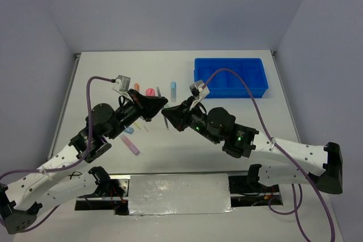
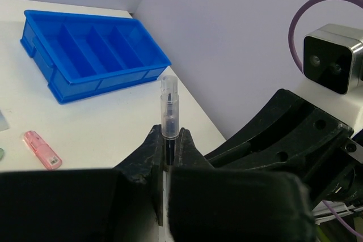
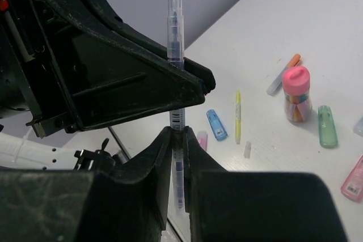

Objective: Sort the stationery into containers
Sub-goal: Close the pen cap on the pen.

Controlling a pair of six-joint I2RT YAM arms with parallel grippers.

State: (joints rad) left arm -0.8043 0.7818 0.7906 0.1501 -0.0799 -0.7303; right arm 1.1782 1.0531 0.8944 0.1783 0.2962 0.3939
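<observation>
Item under handling: one dark slim pen (image 2: 169, 111) with a clear cap. It is off the desk (image 1: 113, 72), out in the open to the left of the blue tray (image 1: 231, 92) and nearer the arm bases than the tray is.

Left fingers (image 2: 148, 154): clenched on the pen's dark barrel just below the clear cap, which stands upright above the tips in the left wrist view.

Right fingers (image 3: 157, 160): clenched on the same pen further down the barrel, close beneath the left fingers' hold. Both arms grip the one pen at once.

Tray: its narrow compartments show nothing inside in the left wrist view.

Loose stationery, all on the desk and all left of the tray:
- pink-capped tube (image 3: 297, 94), upright
- green highlighter (image 3: 326, 126), just beside the tube
- orange-capped highlighter (image 3: 283, 75)
- thin yellow stick (image 3: 237, 114)
- blue highlighter (image 3: 216, 124), close beside the yellow stick
- pink highlighter (image 2: 41, 149)

A pink highlighter (image 1: 130, 144) lies furthest from the tray, toward the left arm.
</observation>
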